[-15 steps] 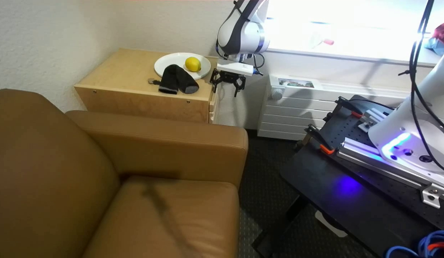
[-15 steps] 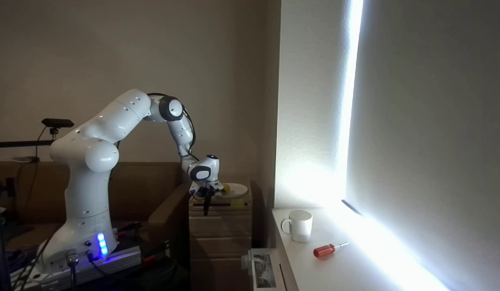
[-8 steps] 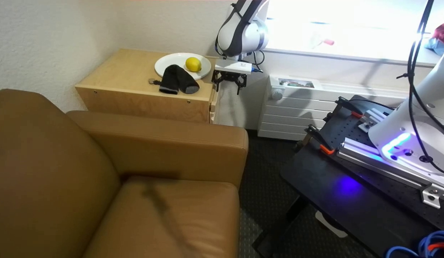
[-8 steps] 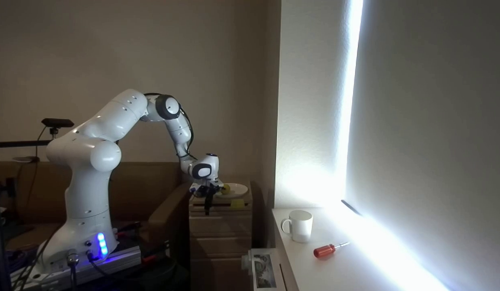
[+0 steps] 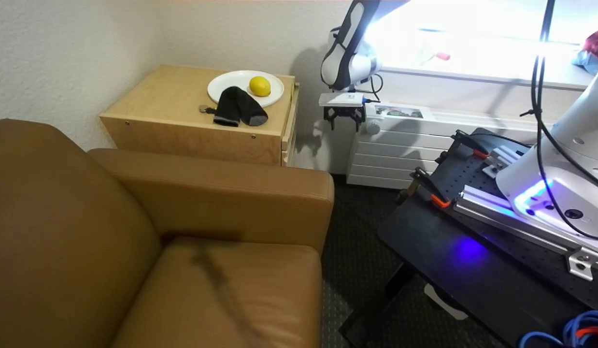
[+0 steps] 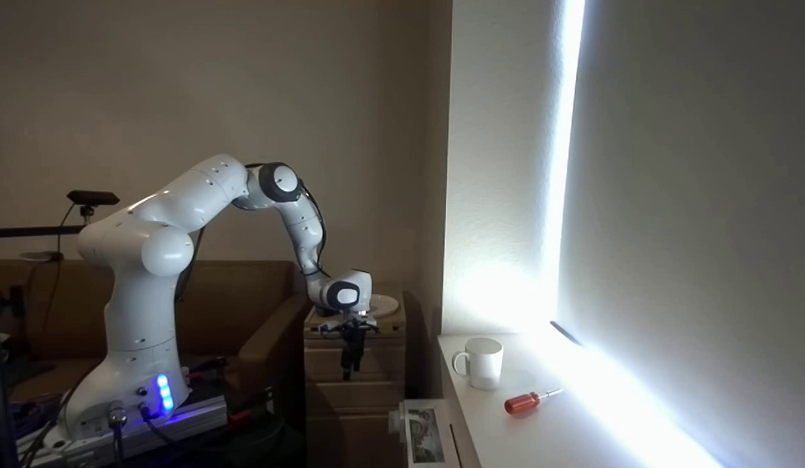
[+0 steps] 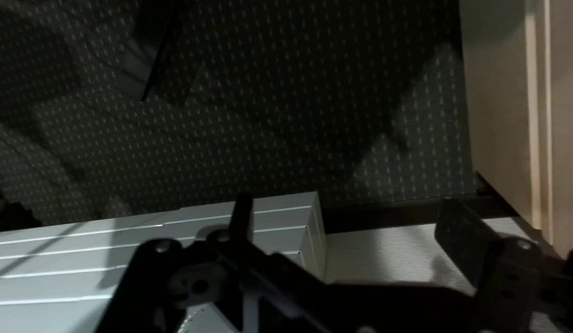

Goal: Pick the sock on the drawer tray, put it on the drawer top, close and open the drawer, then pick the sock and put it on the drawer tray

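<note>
Couch, brown, spreads toward eight o'clock from the centre of an exterior view. Toward ten lies the tan drawer top. On it a small greyish disc sits at the nine o'clock side of the black sock. The sock lies bent on the same surface, toward eleven, its fold at twelve, its ends at four and seven. Past the fold, a white plate has its near rim partly covered; whether the sock touches it, I cannot tell. A lemon rests on the plate, toward its three. At twelve in the whole view is the drawer; I cannot tell whether it sits fully home. Between one and two hangs the gripper, well apart from the sock, fingers down, jaws spread wide. A white radiator stands toward three, and the wrist view shows its corner between the jaws. At four come a black table and, farther out, coiled blue cable.
</note>
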